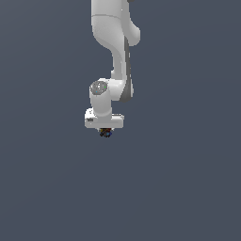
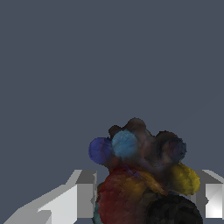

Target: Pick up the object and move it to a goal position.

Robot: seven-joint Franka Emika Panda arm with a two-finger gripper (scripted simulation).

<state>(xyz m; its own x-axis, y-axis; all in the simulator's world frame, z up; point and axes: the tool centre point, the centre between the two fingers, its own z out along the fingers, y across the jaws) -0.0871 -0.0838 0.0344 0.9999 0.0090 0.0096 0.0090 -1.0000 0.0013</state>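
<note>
The small dark lumpy clump flecked with red, blue and yellow (image 2: 140,175) is clamped between the white hand's (image 1: 105,130) fingers (image 2: 74,197); the grasp appears made, while no goal marker is shown.

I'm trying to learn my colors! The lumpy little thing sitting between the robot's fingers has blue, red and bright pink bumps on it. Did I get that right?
Almost. The lumpy object does sit between the fingers, and it has blue and red bumps, but no bright pink ones. The third color is yellow, next to some dark brown and black lumps. The wrist view shows this up close; in the exterior view the object is too tiny to tell.
</note>
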